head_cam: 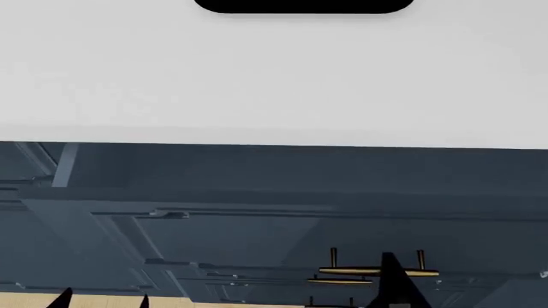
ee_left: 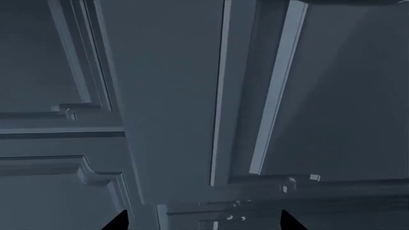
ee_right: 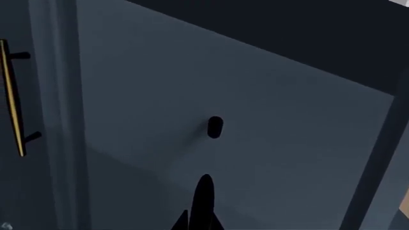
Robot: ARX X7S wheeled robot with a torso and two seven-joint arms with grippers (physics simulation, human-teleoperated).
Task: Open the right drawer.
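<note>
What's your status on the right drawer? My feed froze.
Right gripper at brass handle, grip unclear. Left gripper low, open, empty. Right drawer, opening state unclear. Nothing in the way.

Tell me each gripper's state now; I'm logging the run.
Left gripper: open, holding nothing.
Right gripper: at the drawer handle; cannot tell.

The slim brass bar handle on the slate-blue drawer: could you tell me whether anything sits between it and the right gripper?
Nothing visible does: in the head view the right gripper already overlaps the slim brass bar handle; contact unclear.

We see slate-blue panelled cabinet fronts (ee_left: 172, 105) close up, our left pincer's (ee_left: 203, 221) two dark fingertips (ee_left: 119, 221) spread apart.
</note>
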